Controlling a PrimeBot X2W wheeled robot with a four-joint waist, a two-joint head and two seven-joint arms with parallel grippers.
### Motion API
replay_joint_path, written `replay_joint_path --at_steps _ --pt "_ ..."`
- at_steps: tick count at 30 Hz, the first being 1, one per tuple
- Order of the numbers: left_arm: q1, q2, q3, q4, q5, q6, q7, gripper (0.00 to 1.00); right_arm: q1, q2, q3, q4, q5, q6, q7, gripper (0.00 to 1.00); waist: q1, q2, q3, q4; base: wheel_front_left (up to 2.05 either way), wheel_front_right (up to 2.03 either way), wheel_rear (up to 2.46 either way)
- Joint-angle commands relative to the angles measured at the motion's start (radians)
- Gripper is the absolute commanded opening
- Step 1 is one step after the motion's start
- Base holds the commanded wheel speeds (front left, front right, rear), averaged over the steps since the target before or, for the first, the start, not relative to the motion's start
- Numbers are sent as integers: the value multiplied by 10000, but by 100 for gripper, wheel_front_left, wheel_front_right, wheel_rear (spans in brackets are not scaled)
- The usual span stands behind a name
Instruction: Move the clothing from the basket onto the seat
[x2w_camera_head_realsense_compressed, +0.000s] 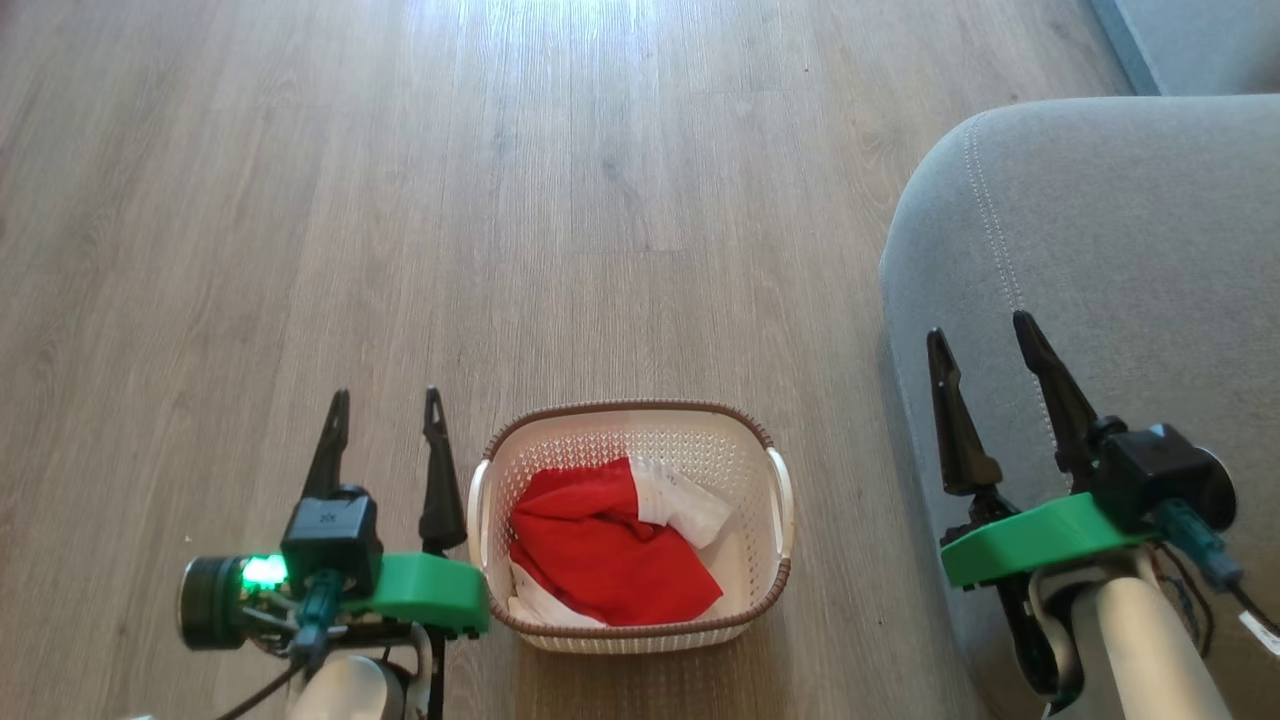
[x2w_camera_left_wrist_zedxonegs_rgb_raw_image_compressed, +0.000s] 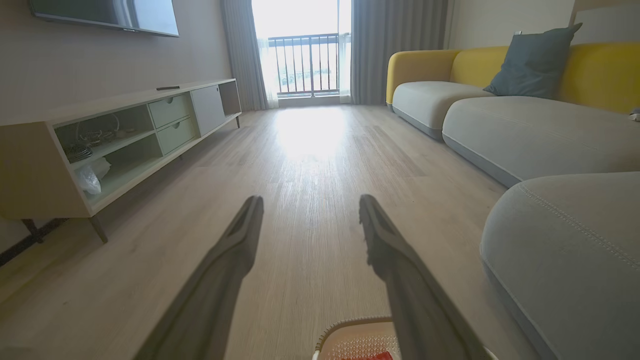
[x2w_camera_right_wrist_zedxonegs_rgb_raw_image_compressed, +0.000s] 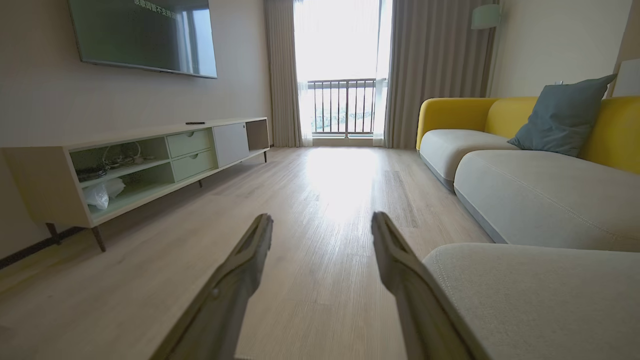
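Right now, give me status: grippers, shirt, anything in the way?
Left gripper open, empty, beside basket; right gripper open, empty, at seat edge. Red shirt bunched in basket. Nothing seen between basket and seat.

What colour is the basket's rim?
Brown, woven-look, on the cream-white basket; the head view shows it best.

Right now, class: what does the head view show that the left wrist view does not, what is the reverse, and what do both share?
Head view: the right gripper, open by the seat's edge, and the basket's two white handles. Left wrist view: a TV cabinet, a wall television, a balcony door, a blue cushion on a yellow-backed sofa. Both: the open left gripper, the basket with red clothing inside, the grey seat, the wooden floor.
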Motion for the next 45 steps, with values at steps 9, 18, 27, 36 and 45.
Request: replay_joint_path --at_steps 9,18,27,36,45 --pt "-46 -700 1051 809 596 -1653 -375 100 -411 -3 72 714 -1036 2 -386 100 0 0 -74 -18 0 0 0" --pt "-31 -1138 1869 1483 881 -2811 -389 100 -502 -3 -20 1222 -771 2 -400 100 0 0 -63 -36 0 0 0" --pt "-13 -1237 2155 1615 972 -3244 -389 100 -554 -3 -19 1113 -827 2 -400 100 0 0 -14 -77 0 0 0" --pt "-108 -1243 1876 2085 769 -3419 -389 100 -453 -3 0 1091 -943 2 -400 100 0 0 576 -262 0 0 0" --pt "-1117 -1239 1628 3121 1460 -3739 -389 100 -835 -3 -129 744 -1113 2 -400 100 0 0 2453 -667 0 0 0"
